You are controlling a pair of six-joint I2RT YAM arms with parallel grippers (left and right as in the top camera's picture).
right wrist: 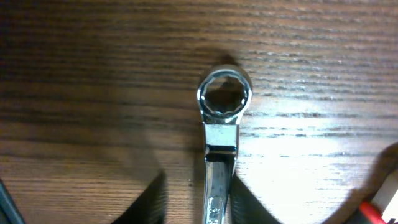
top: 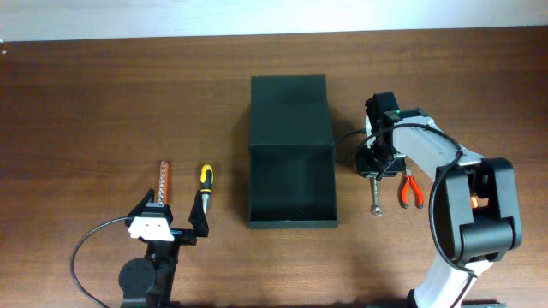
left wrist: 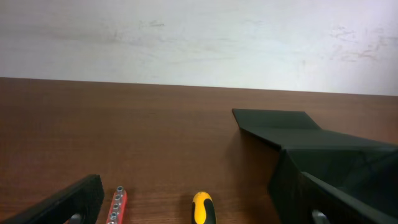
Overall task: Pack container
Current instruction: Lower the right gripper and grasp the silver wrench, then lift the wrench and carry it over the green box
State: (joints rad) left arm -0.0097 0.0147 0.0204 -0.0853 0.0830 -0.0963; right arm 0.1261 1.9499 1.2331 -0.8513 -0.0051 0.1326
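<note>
The wrench gleamed, polished mirror-bright metal; the desk showed brown wood, grain clear with a soft sheen; the box looked flat matt, dark.

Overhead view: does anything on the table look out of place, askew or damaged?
Nothing stands out. The container sits open, empty and straight; the screwdriver, bit strip, wrench and pliers lie flat beside it.

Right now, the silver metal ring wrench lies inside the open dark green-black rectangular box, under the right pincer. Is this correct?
No. The silver wrench lies on the wooden table beside the dark green-black box, not inside; the overhead view shows this. The right pincer is over it.
</note>
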